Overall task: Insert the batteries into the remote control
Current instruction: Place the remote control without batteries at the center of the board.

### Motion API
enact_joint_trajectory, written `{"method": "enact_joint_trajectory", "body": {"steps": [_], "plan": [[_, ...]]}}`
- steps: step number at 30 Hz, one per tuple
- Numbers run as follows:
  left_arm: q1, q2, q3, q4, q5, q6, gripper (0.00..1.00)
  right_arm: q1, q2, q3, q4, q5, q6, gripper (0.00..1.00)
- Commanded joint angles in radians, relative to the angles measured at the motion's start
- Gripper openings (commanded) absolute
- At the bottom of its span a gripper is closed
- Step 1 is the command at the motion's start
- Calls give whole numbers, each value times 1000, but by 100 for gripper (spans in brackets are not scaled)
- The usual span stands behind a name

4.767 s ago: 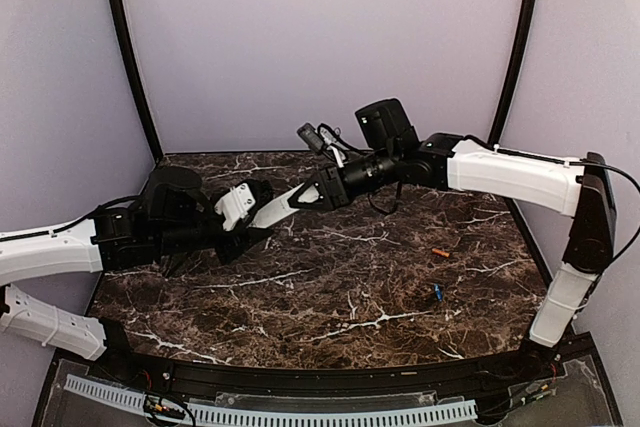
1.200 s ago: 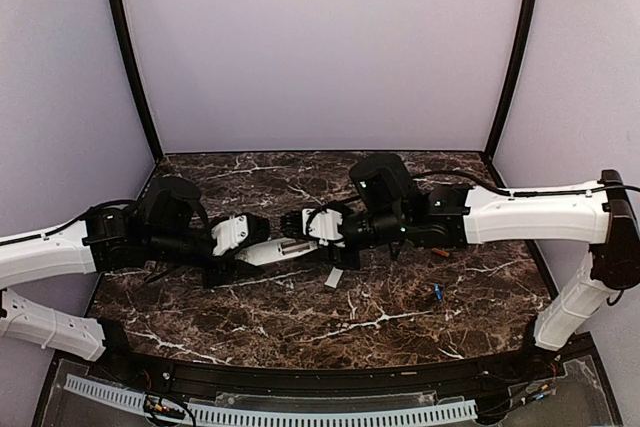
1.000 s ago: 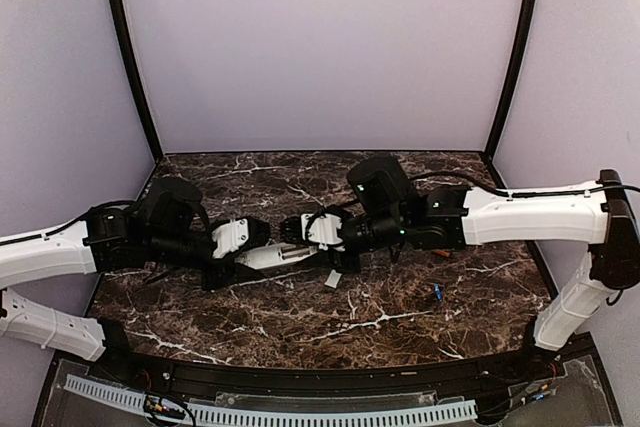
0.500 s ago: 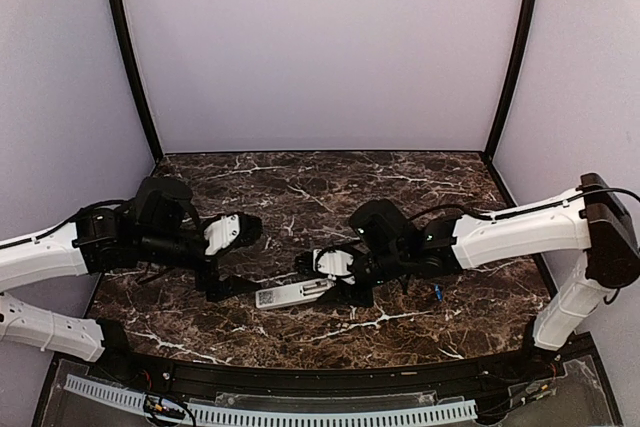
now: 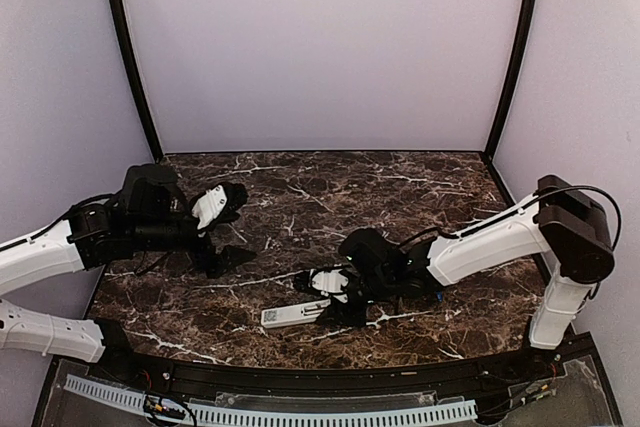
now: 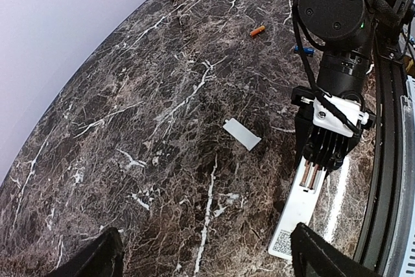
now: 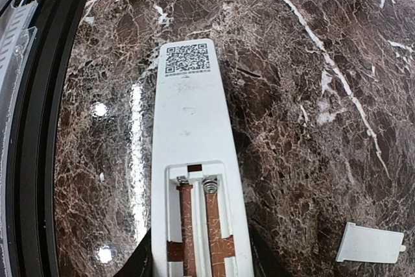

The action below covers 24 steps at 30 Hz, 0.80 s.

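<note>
Loose cover on the marble bench

A small flat white cover piece [image 6: 242,134] is lying on the dark veined bench [image 6: 130,95], toward its middle, well apart from the edges.

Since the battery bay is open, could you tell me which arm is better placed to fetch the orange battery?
Probably the left: its pincer is open and empty, while the right pincer holds the remote control. The orange battery lies free on the table, though over on the right side.

It looked like a robotics lab test cell: a dark brown marble-patterned tabletop [image 5: 330,197] was enclosed by plain lilac backdrop walls [image 5: 320,47] on curved black poles [image 5: 128,57], with a white slotted cable duct [image 5: 270,413] along its near edge.
</note>
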Motion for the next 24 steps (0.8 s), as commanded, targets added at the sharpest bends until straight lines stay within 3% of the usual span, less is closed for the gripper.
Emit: {"method": "enact_joint_trajectory", "body": {"steps": [1,6,17,24], "plan": [[8,11,29,11,-16,-3,89,19,27,-25,50,5,54,32],[8,17,29,13,-25,14,89,23,49,-18,18,18,42,43],[9,-4,27,-1,-37,33,89,23,85,54,-71,51,-17,51],[11,-7,15,3,-34,35,89,24,20,111,-127,6,-35,63]]}}
